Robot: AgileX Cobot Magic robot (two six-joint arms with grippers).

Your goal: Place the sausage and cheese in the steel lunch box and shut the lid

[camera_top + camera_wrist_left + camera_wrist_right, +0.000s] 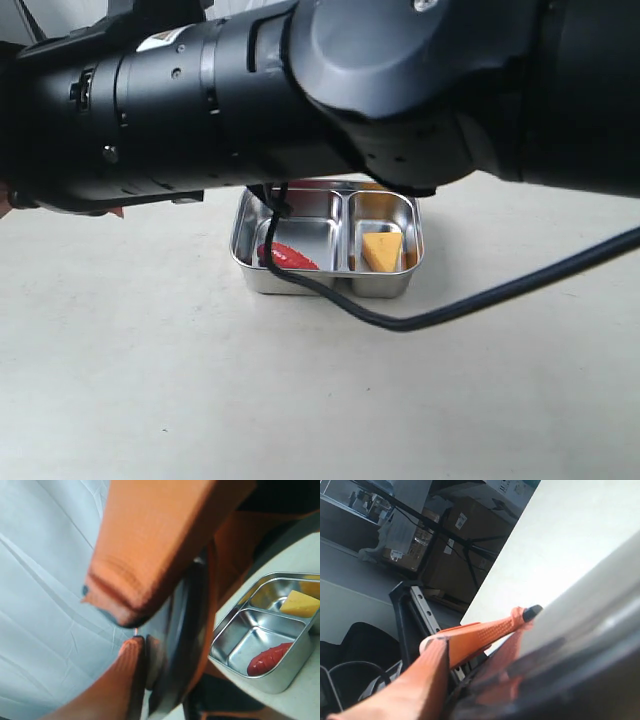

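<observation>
Box: the steel lunch box [390, 284] sits open on the counter [150, 380].
Sausage: the sausage [287, 256] is down in the left compartment, seen from the exterior view.
Cheese: the cheese [381, 250] is in the right compartment.
Lid: the lid [580, 630] is off the box, pinched in the right hand [485, 627].
Left hand: the left hand [125, 627] has its fingertips close together at the lid's edge; I can't tell if it grips.

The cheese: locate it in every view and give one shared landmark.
Exterior view: the cheese sits in the steel lunch box's right compartment.
Left wrist view: the cheese is in the compartment beyond the sausage's.
Right wrist view: not in it.
Shared landmark: the sausage across the divider.
</observation>
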